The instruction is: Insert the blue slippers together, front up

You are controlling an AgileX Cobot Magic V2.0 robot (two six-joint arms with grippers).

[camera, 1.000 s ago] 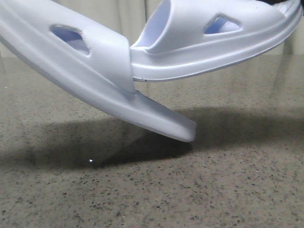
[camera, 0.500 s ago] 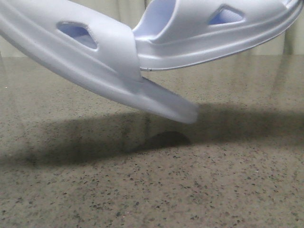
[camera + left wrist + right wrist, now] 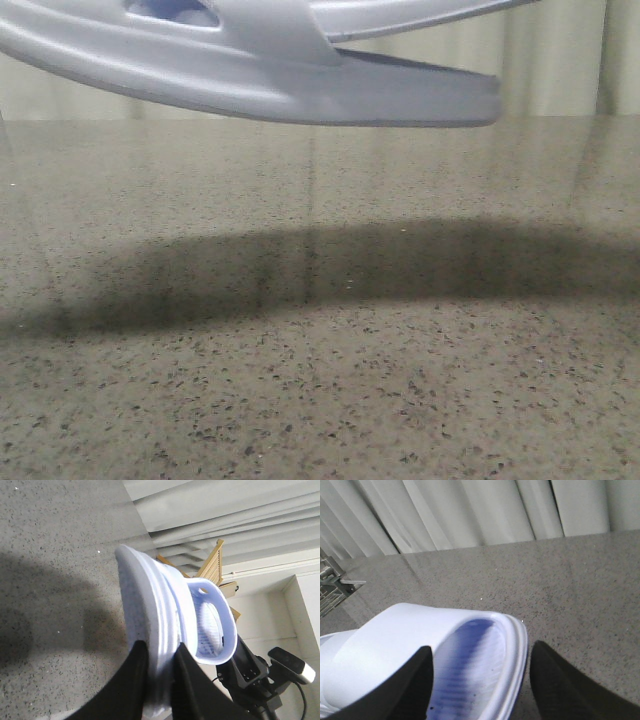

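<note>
Blue slippers (image 3: pixel 300 80) held nested in the air above the speckled table (image 3: pixel 320 380), left gripper (image 3: pixel 160 655) pinched on the heel edge of one slipper (image 3: pixel 165 620), right gripper (image 3: pixel 480 680) fingers spread either side of the other slipper's heel (image 3: pixel 470 665), not clamping.

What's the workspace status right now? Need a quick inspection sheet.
Surface: speckled stone tabletop, bare in the front view, broad shadow across it.
Job's things: blue slippers held in the air above the tabletop, apparently nested.
Clutter: nothing seen on the tabletop.
Grippers: left claw shut on a slipper's sole edge; right claw has fingers either side of a slipper, contact unclear.
Cables: black lead on the right arm, by its wrist camera.
Surroundings: pale curtains, wooden rack.
</note>
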